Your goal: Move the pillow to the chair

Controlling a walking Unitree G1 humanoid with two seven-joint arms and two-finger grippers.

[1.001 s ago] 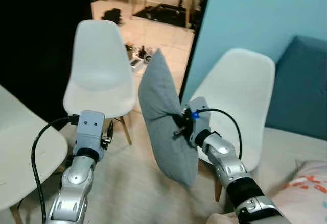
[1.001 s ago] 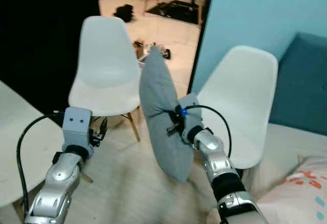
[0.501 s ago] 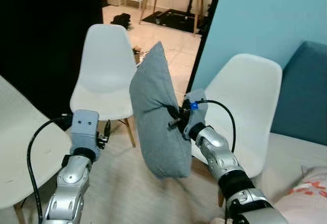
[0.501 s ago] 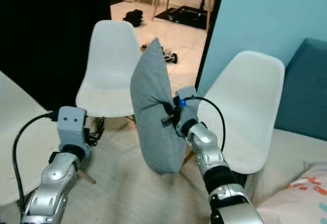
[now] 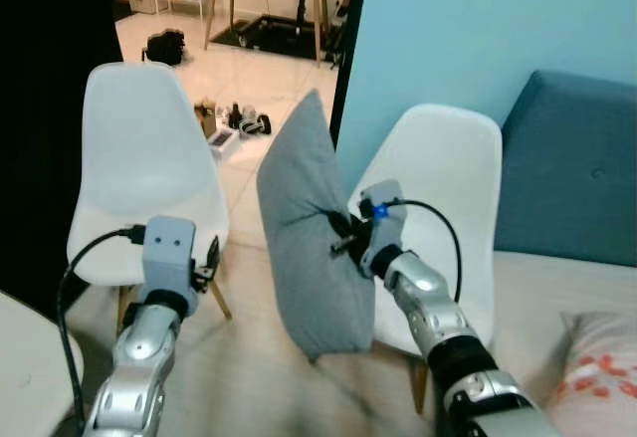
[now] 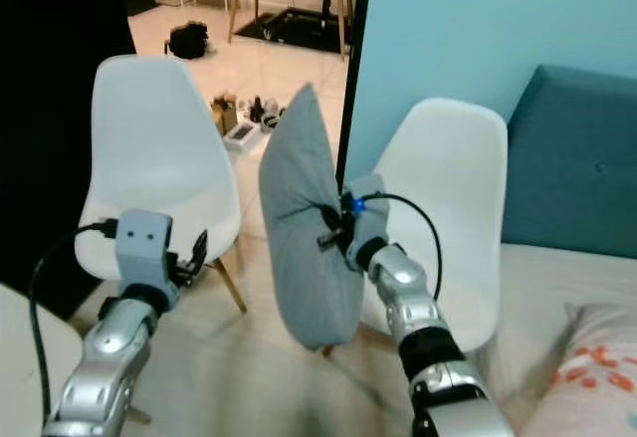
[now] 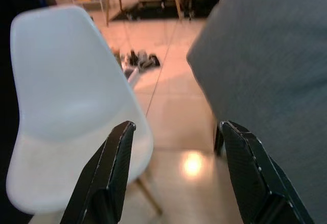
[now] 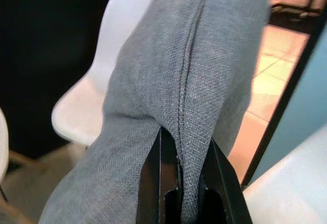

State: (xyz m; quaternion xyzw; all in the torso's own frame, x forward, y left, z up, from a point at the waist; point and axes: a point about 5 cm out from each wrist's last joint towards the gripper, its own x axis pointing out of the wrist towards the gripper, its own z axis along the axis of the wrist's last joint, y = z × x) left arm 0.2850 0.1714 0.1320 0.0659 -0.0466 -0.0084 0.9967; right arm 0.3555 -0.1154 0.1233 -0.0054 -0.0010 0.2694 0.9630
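My right fingers (image 8: 180,183) pinch the seam of the grey pillow (image 5: 314,238), holding it upright in the air between two white chairs. The left chair (image 5: 144,173) stands beyond my left fingers (image 7: 176,175), which are spread apart with nothing in them. The right chair (image 5: 443,193) sits just behind the pillow, against the blue wall (image 5: 478,29). A blue sofa (image 5: 567,183) lies far right.

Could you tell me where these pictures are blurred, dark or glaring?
Left eye view: floor at the bottom edge smeared, black shade on the left. Left wrist view: white chair and pillow soft, a bright glare spot on the floor tiles. Right wrist view: pillow weave sharp, background blurred and dark.
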